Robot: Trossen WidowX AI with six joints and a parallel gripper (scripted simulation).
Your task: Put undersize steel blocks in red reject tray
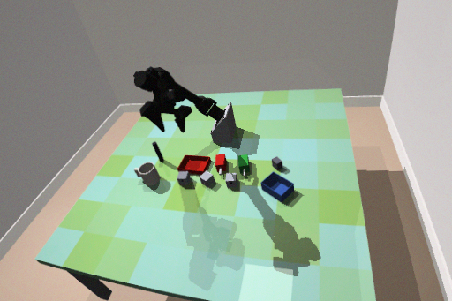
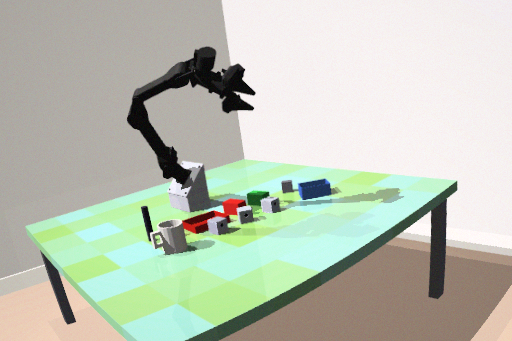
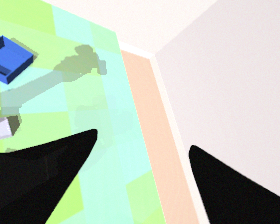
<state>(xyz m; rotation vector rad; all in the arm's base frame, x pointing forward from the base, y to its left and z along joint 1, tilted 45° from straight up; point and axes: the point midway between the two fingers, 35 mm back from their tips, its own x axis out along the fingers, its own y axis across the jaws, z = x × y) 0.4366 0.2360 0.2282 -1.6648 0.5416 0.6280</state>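
My gripper is open and empty, high above the table. Three grey steel blocks stand in a row: the left block, the middle block and the right block. Dark bore holes show in the exterior view; their sizes cannot be told. The green GO gauge lies behind the right block, its pale pin toward the blocks. The red reject tray is behind the left block and looks empty.
A red pinned gauge lies between the tray and green gauge. A grey mug and upright black rod stand left. A small dark cube and blue tray are right.
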